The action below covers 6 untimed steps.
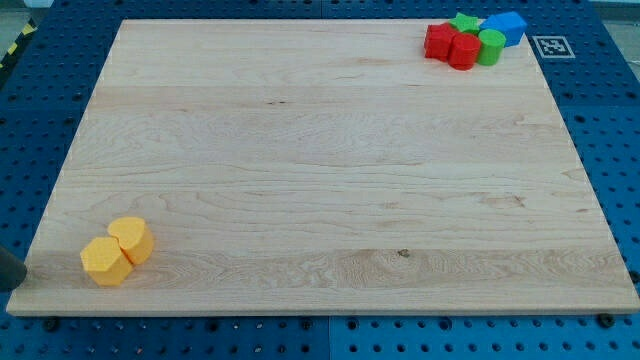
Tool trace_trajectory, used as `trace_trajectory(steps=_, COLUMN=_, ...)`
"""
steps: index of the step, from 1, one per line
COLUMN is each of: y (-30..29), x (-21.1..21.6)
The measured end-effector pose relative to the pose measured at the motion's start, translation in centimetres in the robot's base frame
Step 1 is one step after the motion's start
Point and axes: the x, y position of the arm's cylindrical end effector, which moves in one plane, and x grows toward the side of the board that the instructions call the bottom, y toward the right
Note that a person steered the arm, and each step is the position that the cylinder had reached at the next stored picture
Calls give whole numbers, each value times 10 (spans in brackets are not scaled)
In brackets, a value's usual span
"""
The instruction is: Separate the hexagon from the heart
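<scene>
At seven o'clock on the surface (330,160), the yellow hexagon (105,261) touches the yellow heart (132,238); our tip (12,284), no gripper fitted, waits at the hexagon's nine o'clock, seemingly poised to push.

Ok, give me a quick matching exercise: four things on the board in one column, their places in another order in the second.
Things:
1. tip
2. yellow hexagon
3. blue block
4. yellow heart

Places:
A. view's top right corner
B. just up and right of the hexagon, touching it
C. view's left edge, left of the yellow pair
D. lowest block, bottom left

Pairs: 1-C, 2-D, 3-A, 4-B
</scene>
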Motion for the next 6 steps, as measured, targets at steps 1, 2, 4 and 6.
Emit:
trace_trajectory(steps=1, y=18, x=6)
trace_trajectory(steps=2, y=54, x=14)
trace_trajectory(steps=4, y=58, x=10)
trace_trajectory(steps=6, y=85, x=-13)
